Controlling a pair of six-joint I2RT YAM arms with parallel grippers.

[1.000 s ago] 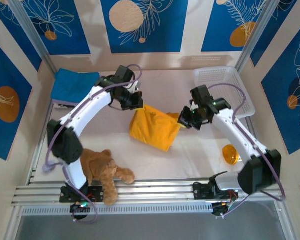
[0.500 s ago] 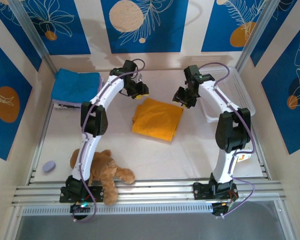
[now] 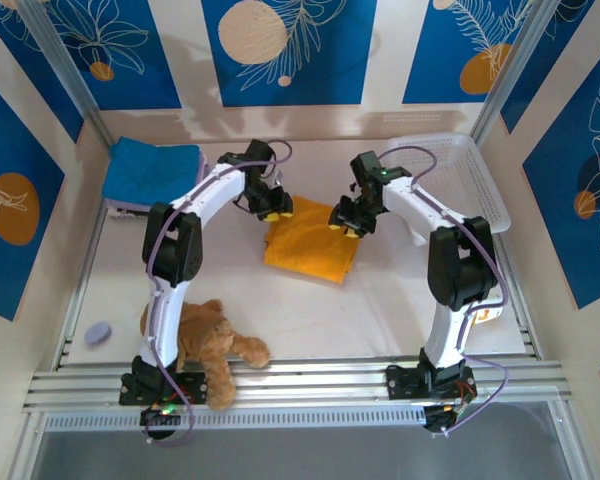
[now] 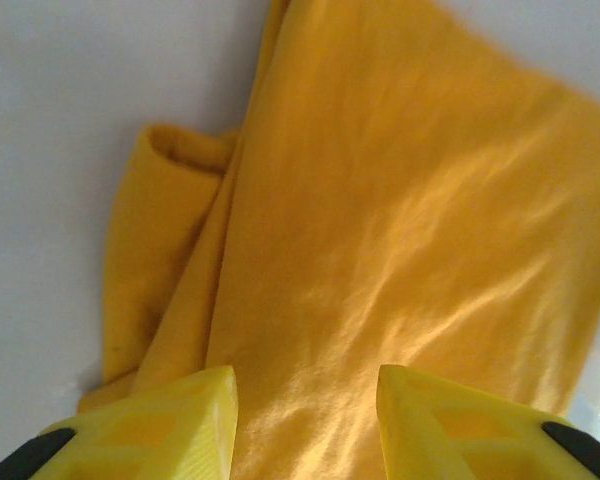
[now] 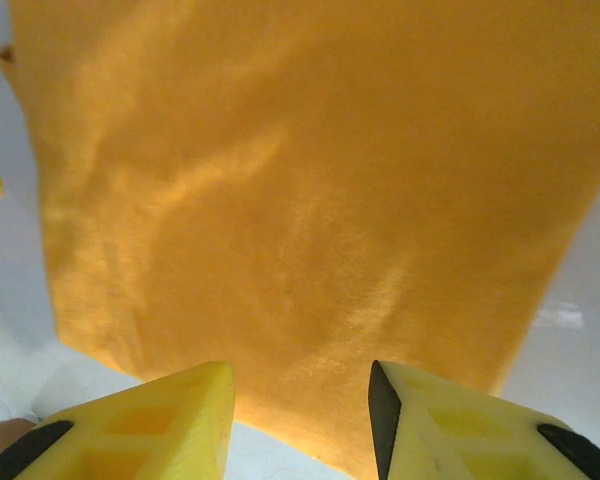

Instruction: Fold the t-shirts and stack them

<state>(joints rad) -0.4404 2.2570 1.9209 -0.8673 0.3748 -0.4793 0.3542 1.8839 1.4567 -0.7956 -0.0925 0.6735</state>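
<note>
Centrally on the pale desk (image 3: 310,310), a mustard-orange t-shirt (image 3: 315,245), folded into a rough rectangle. Poised over its far left corner, the left end effector (image 3: 274,212), yellow fingers (image 4: 160,425) parted, gripping nothing. Over its far right corner, the right end effector (image 3: 346,222), likewise parted and empty. Well off to the far left of the shirt, a folded blue t-shirt (image 3: 150,170). Near left of it, a brown teddy (image 3: 205,345); far right, a white basket (image 3: 460,175).
</note>
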